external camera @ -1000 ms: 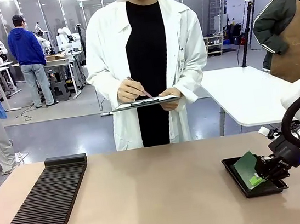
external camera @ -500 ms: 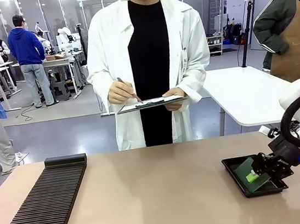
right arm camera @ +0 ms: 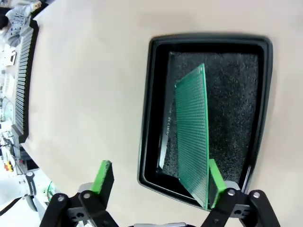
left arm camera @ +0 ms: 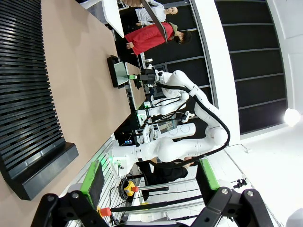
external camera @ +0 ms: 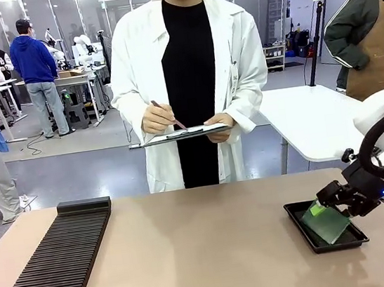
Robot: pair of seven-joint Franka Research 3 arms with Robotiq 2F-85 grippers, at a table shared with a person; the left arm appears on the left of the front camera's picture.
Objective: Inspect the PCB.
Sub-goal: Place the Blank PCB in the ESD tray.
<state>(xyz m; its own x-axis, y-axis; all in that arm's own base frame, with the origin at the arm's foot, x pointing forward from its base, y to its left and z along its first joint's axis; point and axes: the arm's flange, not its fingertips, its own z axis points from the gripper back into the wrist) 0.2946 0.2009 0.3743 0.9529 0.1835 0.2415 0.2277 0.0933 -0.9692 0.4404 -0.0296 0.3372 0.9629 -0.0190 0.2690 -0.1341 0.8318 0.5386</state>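
The green PCB rests tilted in the shallow black tray at the table's right side. My right gripper hovers just above its upper edge, jaws open. In the right wrist view the PCB stands on edge, leaning over the tray's black foam. Its near corner is right against one green pad of the open right gripper. My left gripper is open and empty, off the table's left end, with the tray far off.
A long black slotted rack lies along the table's left side. A person in a white coat stands at the far edge, writing on a clipboard with a pen. Bare tabletop stretches between the rack and the tray.
My right gripper has opened and let go of the PCB, then risen and drawn back slightly. The PCB has dropped from steeply raised to leaning lower in the tray.
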